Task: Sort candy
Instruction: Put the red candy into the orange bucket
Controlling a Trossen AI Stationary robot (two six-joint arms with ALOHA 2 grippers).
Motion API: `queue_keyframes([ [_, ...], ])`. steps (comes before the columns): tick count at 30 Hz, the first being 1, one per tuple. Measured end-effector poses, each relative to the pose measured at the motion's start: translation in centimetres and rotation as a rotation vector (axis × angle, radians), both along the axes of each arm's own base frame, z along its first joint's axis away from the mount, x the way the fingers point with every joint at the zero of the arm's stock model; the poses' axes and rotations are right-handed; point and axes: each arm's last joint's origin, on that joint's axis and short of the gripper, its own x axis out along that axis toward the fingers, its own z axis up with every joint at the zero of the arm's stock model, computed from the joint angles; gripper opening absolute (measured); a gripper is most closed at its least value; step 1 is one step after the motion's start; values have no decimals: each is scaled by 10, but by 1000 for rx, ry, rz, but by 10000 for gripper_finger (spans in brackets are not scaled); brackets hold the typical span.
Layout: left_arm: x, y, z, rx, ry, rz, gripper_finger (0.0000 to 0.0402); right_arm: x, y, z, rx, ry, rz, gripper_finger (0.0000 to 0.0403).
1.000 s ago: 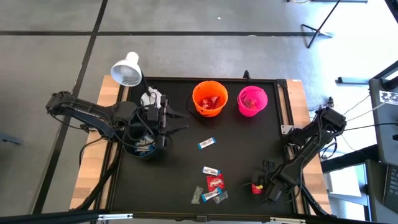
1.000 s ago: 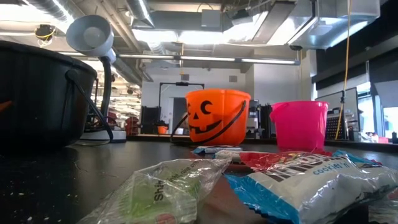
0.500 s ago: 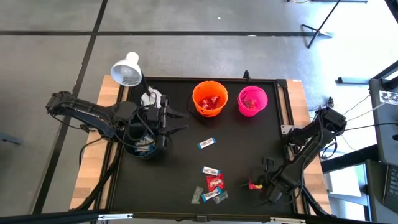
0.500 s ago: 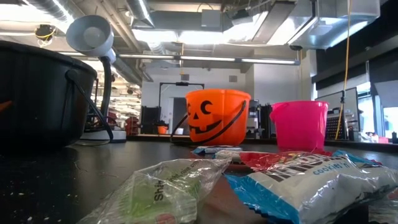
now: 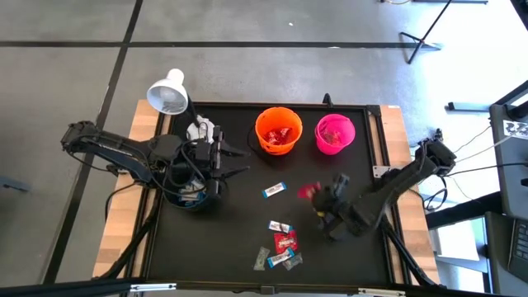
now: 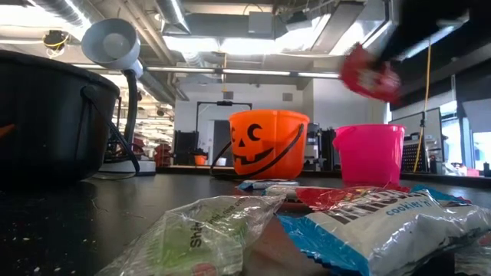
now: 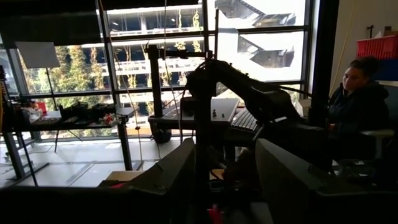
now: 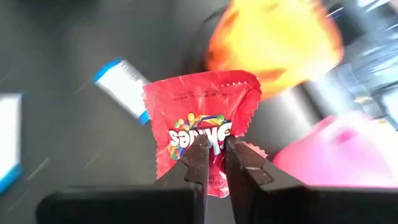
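High view: right tool [image 5: 318,198] mid-desk, above the black desk [image 5: 239,247], carrying a red candy [image 5: 308,191]; left tool [image 5: 239,161] spread over the black bucket [image 5: 191,198].
Low view: candy airborne over the pink bucket [image 6: 369,153].
Right wrist view: tool pinching the crinkled red wrapper's lower edge; lettering legible.

From my station: grey concrete floor [image 5: 247,49] with dark seam lines around the black tabletop [image 5: 239,239]. White desk lamp [image 5: 168,95] at its far left corner. Tall windows [image 7: 161,68] show trees and daylight; a seated person [image 7: 360,112] is by them. Exposed ducts and ceiling lights [image 6: 230,42] overhead.
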Motion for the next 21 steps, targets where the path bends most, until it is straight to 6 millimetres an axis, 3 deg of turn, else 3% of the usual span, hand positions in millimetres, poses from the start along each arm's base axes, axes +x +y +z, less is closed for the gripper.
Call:
queue_keyframes([
  [6, 0, 0, 0, 1, 0, 1, 158, 36, -50, 31, -198, -61, -111, 36],
  [11, 0, 0, 1, -1, -9, 1, 158, 62, -105, 43, -251, 2, -179, 36],
  [15, 0, 0, 1, -1, -9, 1, 158, 80, -156, 47, -147, 22, -151, 37],
  [21, 0, 0, 1, -1, -7, 1, 158, 98, -219, 58, 116, -184, 8, 37],
])
